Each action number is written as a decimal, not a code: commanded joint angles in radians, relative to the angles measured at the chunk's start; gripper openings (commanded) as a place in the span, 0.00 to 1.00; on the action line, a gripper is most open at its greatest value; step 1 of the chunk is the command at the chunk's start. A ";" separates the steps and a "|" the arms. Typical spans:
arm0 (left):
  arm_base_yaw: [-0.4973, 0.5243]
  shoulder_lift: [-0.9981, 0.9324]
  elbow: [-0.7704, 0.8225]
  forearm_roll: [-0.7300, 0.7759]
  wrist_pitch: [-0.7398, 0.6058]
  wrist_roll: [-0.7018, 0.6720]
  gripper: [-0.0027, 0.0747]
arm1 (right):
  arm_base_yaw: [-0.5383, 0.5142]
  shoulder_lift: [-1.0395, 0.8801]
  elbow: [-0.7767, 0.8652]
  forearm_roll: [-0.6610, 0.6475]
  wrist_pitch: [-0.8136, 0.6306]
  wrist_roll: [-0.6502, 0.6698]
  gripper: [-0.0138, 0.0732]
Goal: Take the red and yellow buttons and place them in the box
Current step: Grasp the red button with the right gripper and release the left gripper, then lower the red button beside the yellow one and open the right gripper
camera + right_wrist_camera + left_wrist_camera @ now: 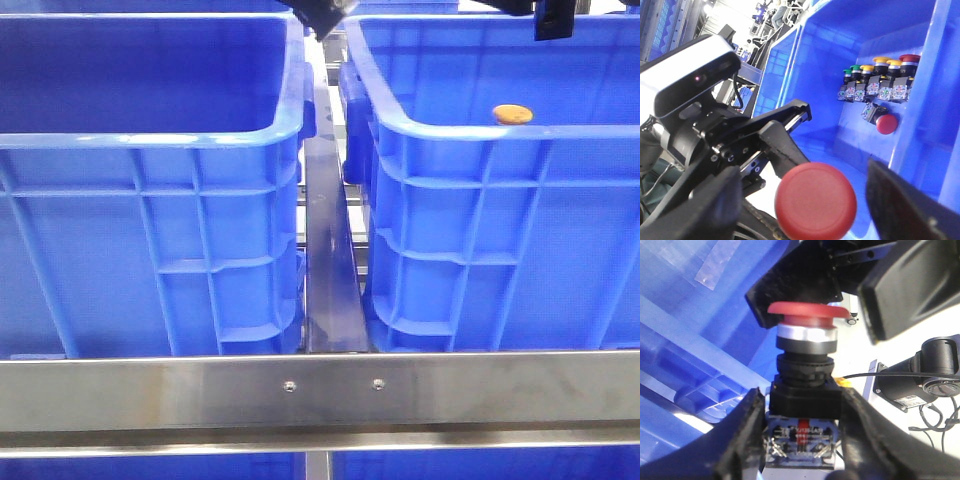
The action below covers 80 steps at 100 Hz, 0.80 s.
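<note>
Two fingers (742, 440) of the left gripper (802, 440) are clamping the black body of the red button (805, 312), which is showing a domed red cap, a silver collar and a wired terminal block beneath. Its cap is sitting between the widely spread fingers of the right gripper (805, 205), with a gap on each side in the right wrist view. Beyond, the left crate (150, 250) and right crate (480, 250) are standing side by side, both bright blue and ribbed. Farther off, the yellow button (512, 114) is showing as a small orange disc inside the right crate, well apart from both grippers, where a row of buttons (880, 80) is lining one wall.
</note>
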<state>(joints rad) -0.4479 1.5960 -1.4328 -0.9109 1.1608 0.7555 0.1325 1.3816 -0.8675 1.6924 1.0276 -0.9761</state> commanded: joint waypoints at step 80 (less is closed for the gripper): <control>-0.006 -0.039 -0.030 -0.073 -0.004 0.003 0.89 | 0.003 -0.023 -0.036 0.070 0.041 -0.002 0.51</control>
<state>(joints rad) -0.4479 1.5960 -1.4328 -0.9186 1.1609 0.7555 0.1325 1.3839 -0.8675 1.6924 1.0186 -0.9742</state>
